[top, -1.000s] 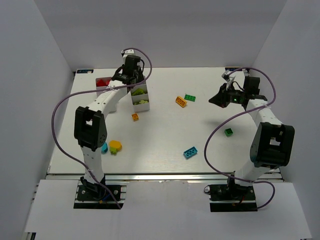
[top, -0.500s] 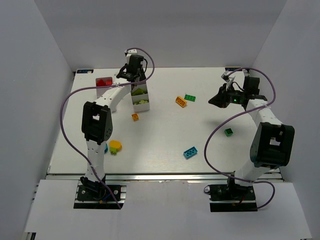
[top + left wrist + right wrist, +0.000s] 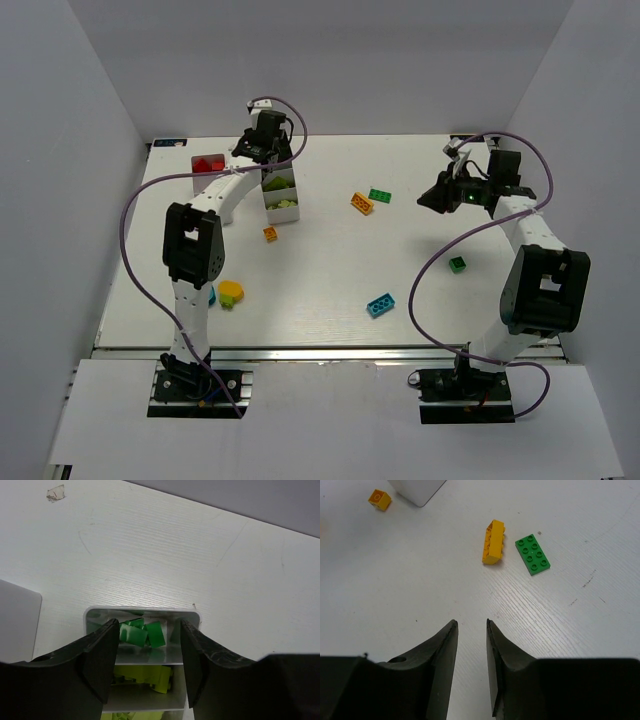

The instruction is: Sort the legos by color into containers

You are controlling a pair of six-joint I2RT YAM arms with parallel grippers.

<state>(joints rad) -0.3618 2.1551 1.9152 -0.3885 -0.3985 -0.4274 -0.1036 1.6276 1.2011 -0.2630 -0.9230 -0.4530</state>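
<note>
Left wrist view: the left gripper (image 3: 150, 630) is seen spread and empty above the tray (image 3: 145, 611), with green legos (image 3: 132, 634) directly beneath. The right gripper (image 3: 471, 627), narrowly parted and empty, is held short of an orange brick (image 3: 493, 542) ahead; with so narrow a gap, the brick may be pushed rather than straddled.

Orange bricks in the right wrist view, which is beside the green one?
The long orange brick, beside the green brick; the small orange cube lies apart.

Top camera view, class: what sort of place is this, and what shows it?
Probably a robot lab cell: left arm and right arm bolted to a white table, white walls around it, toy bricks scattered near a sorting tray.
</note>
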